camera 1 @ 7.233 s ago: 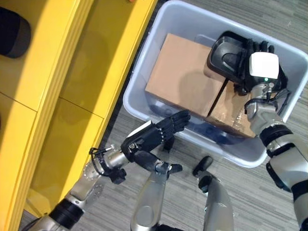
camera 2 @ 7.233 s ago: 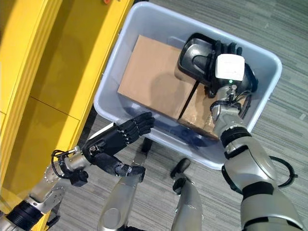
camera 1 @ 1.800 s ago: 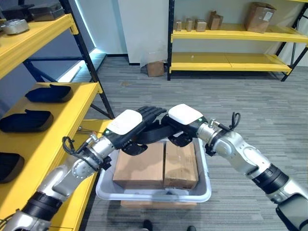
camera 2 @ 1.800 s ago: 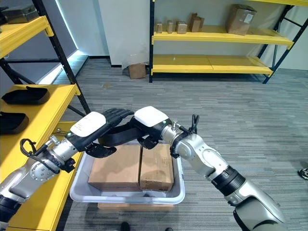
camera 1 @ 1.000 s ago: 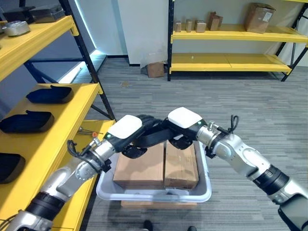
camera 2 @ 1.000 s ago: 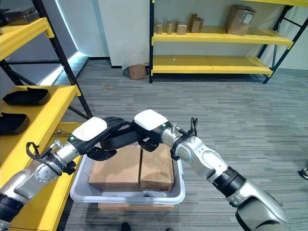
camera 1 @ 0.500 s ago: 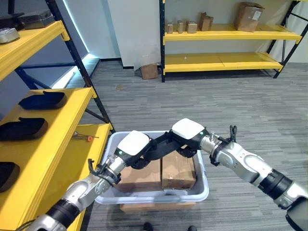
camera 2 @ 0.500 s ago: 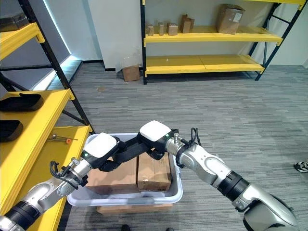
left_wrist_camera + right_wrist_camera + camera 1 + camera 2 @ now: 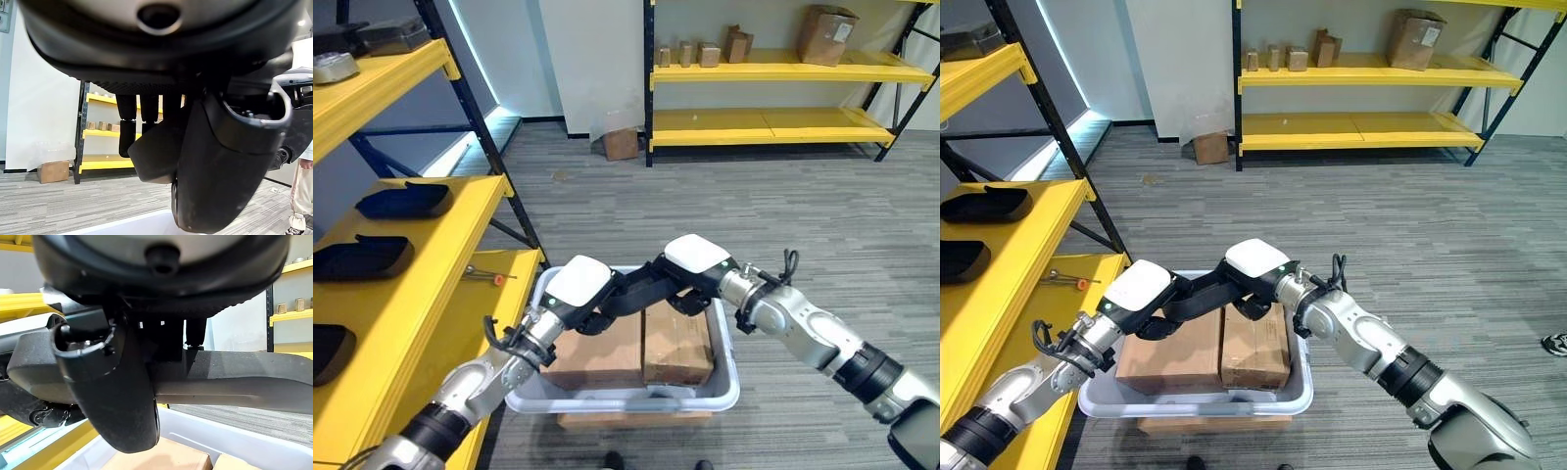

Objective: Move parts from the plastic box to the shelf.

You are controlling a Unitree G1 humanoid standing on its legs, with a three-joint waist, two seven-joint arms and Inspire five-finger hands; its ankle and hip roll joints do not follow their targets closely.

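Note:
Above the grey plastic box point(image 9: 725, 388) I hold a long black moulded part point(image 9: 636, 291) between both hands. My left hand point(image 9: 579, 279) grips its left end, and in the left wrist view the thumb point(image 9: 220, 171) and fingers curl round the part point(image 9: 154, 152). My right hand point(image 9: 698, 253) grips the right end. The right wrist view shows its thumb point(image 9: 117, 396) over the part point(image 9: 234, 382). Two brown cardboard boxes point(image 9: 597, 348) point(image 9: 677, 343) lie side by side in the plastic box beneath.
The yellow shelf point(image 9: 440, 323) stands at my left, with black moulded parts point(image 9: 403, 200) point(image 9: 362, 258) point(image 9: 328, 351) on its middle level and small tools point(image 9: 484, 275) on the lower level. Another yellow rack point(image 9: 773, 122) stands across the carpeted floor.
Seven seconds ago my right hand alone was reaching for the part down in the box. Now both hands hold it above the box, and over the last second they sank slightly.

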